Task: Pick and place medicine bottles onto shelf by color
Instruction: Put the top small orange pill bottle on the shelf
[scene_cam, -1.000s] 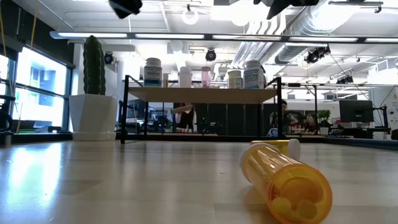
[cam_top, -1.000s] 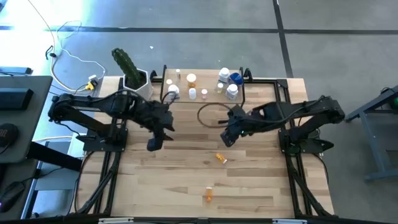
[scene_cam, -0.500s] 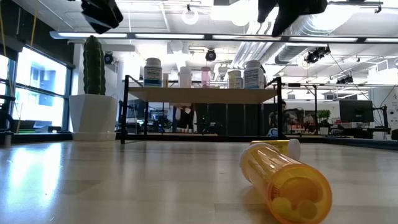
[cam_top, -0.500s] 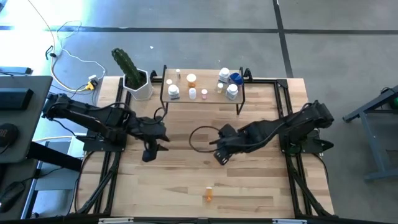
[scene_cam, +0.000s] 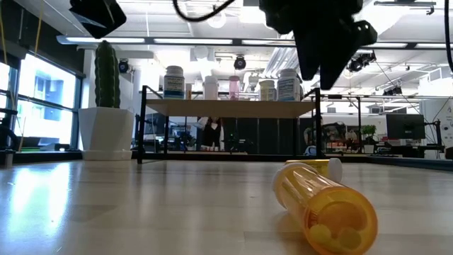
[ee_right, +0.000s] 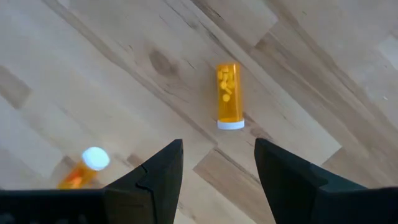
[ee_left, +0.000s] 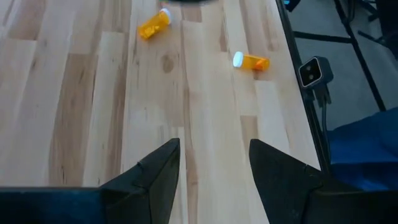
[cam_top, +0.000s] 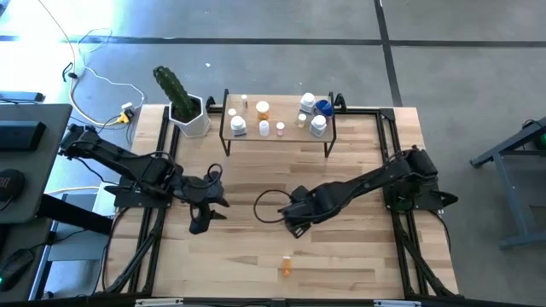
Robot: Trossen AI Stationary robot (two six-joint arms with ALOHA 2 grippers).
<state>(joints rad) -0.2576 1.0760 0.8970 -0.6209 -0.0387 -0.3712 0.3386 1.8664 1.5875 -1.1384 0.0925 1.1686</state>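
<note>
The right gripper (cam_top: 293, 223), its two dark fingers (ee_right: 160, 177) spread apart with nothing between them, hovers over the middle of the light wooden tabletop (cam_top: 358, 256). An orange pill bottle with a white cap (ee_right: 228, 96) lies on its side just ahead of it; in the overhead view the arm hides that bottle. A second orange white-capped bottle (cam_top: 286, 267) lies on its side toward 6 o'clock, near the table's front edge. The left gripper (cam_top: 202, 223) hangs at about 9 o'clock from the right one, its fingers (ee_left: 158, 177) likewise parted and empty. The low light-wood shelf on thin black legs (cam_top: 290, 134) stands at 12 o'clock, carrying what look like white, orange, pink and blue small bottles (cam_top: 317, 126). A white hexagonal pot with a green cactus (cam_top: 186, 115) sits just beside the shelf at its 9 o'clock.
</note>
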